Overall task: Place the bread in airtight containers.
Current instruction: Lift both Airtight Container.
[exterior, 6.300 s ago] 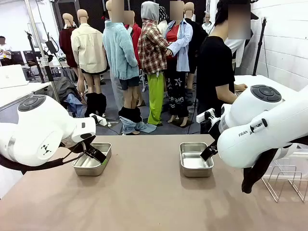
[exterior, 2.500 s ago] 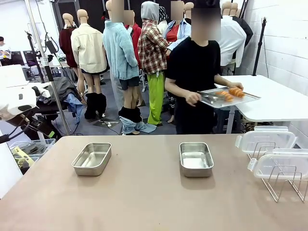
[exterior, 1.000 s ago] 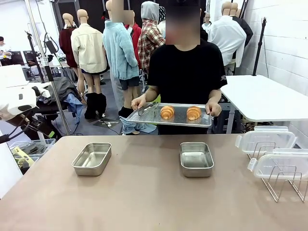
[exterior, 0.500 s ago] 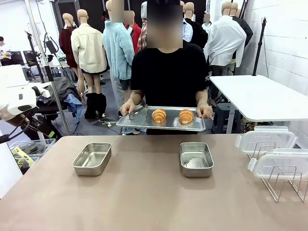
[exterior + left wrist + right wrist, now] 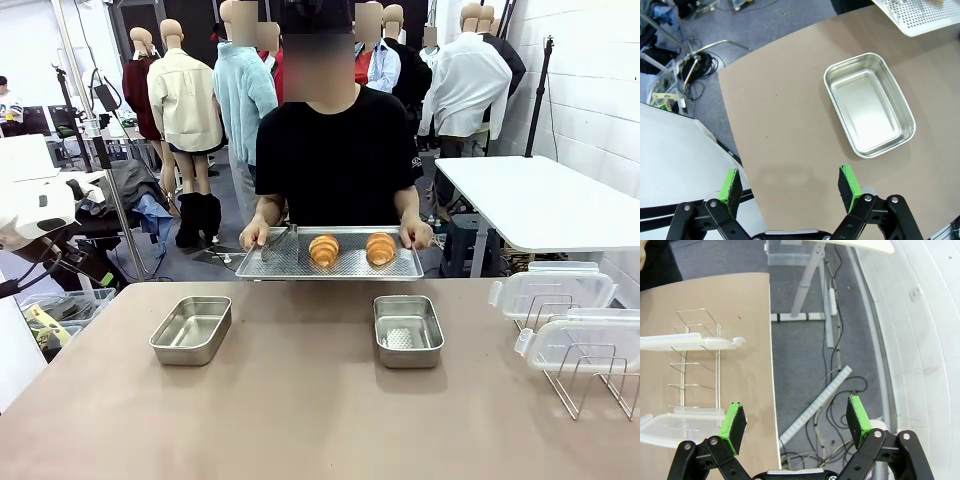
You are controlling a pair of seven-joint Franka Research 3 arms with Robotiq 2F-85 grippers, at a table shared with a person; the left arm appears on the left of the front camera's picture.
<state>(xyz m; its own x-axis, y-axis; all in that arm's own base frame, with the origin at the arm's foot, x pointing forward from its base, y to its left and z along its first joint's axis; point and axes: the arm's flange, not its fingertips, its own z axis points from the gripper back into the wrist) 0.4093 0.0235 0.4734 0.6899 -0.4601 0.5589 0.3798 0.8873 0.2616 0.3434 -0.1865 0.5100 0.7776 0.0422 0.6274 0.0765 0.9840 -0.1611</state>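
Left gripper: jaws wide apart with nothing between the green pads; the arm points it down over the counter's edge, near a corner.
Right gripper: jaws spread and empty; aimed down past the counter's side edge, with floor and cables under most of it.
Bread: two croissants, one and the other, lie side by side on a perforated steel tray.
Tray: held level by the person at the far side of the counter, above its far edge; one corner shows in the left wrist view.
Person's hands: one hand and the other hand each grip a short end of the tray, arms bent at the elbows.
Airtight containers: left tin and right tin sit open and empty on the counter, well apart; the left tin lies ahead of the left gripper, apart from it.
Lids: two clear lids, upper and lower, rest on a wire rack at the counter's right end.
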